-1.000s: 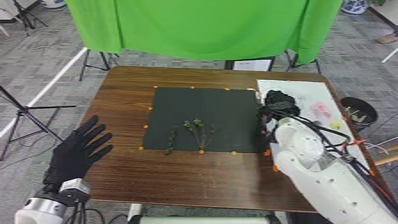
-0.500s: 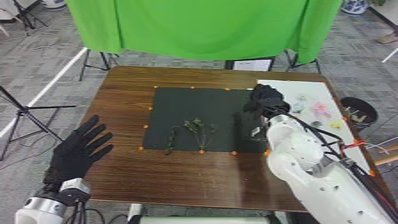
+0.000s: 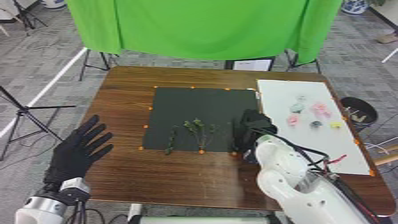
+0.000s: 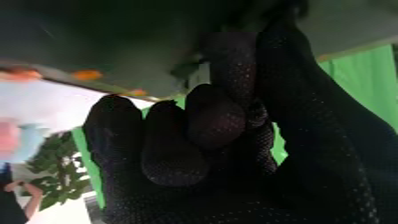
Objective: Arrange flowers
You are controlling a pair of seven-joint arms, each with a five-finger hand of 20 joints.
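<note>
My right hand (image 3: 252, 127) is over the right edge of the black mat (image 3: 182, 102), back toward the viewer. In the right wrist view, the hand (image 4: 191, 150) has curled fingers, with thumb and forefinger pinching a dark green sprig (image 4: 184, 69); its tip is partly hidden by the glove. Several leafy stems (image 3: 197, 128) fan out on the mat's lower middle, and one separate sprig (image 3: 171, 141) lies left of them. Pink (image 3: 321, 110), pale green (image 3: 297, 107) and yellow (image 3: 336, 125) blooms rest on the white board (image 3: 342, 155). My left hand (image 3: 75, 155) is open at the table's left edge.
Orange markers line the mat and board on the brown table (image 3: 169, 180). A black bin (image 3: 359, 111) stands beyond the right edge, a tripod (image 3: 34, 120) at the left. A green cloth (image 3: 204, 30) hangs behind the table.
My right hand has moved left off the white board and nearer the robot, uncovering blooms on the board. The left hand and the stems on the mat look unchanged.
</note>
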